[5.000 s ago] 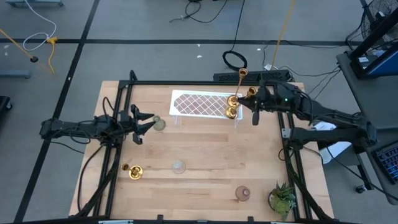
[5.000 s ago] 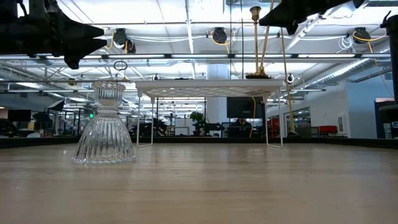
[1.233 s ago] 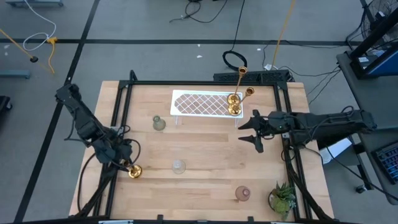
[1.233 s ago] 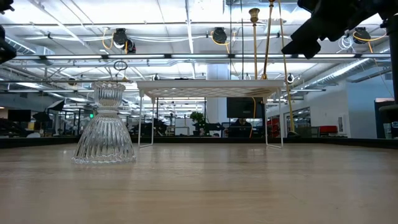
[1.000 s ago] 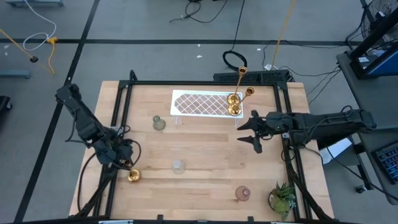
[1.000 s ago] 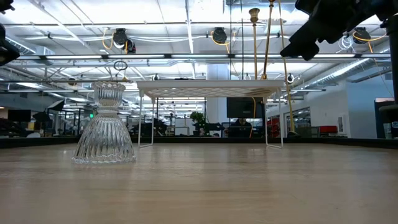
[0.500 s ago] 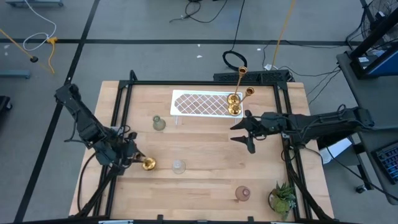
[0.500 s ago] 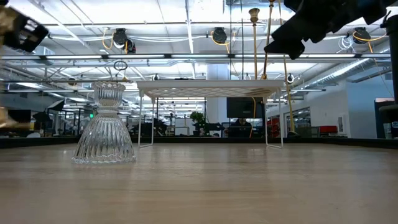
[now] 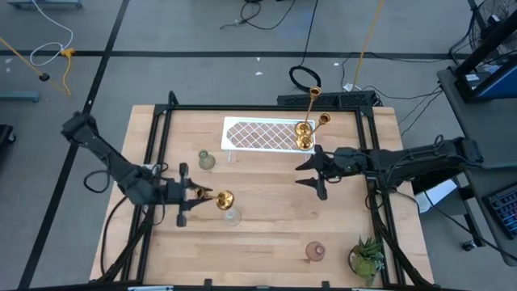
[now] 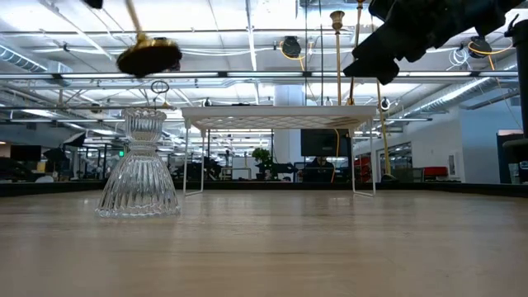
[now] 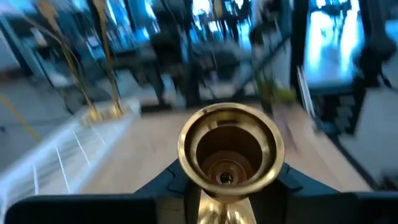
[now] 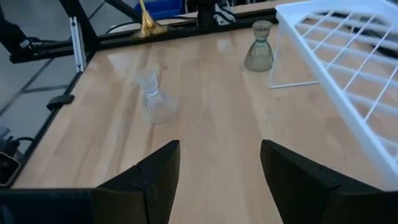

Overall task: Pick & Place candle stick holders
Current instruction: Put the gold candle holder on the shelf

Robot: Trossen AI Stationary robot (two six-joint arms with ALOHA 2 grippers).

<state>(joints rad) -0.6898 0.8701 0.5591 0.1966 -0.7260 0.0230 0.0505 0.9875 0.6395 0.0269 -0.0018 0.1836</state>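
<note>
- My left pincer (image 9: 196, 194) is clamped on the short gold holder (image 9: 224, 199), lifted off the desk (image 9: 266, 218) and lying roughly level, its long axis running along my fingers.
- The cup mouth faces my wrist camera (image 11: 227, 147); the round base (image 10: 149, 56) points away, toward the desk's middle.
- The clear glass holder (image 9: 233, 216) stands just beside it; the greenish one (image 9: 208, 161) is farther back.
- Two tall gold holders (image 9: 305, 133) stand on the white tray (image 9: 258, 134).
- My right pincer (image 9: 313, 172) hovers near the tray, spread open and empty.
</note>
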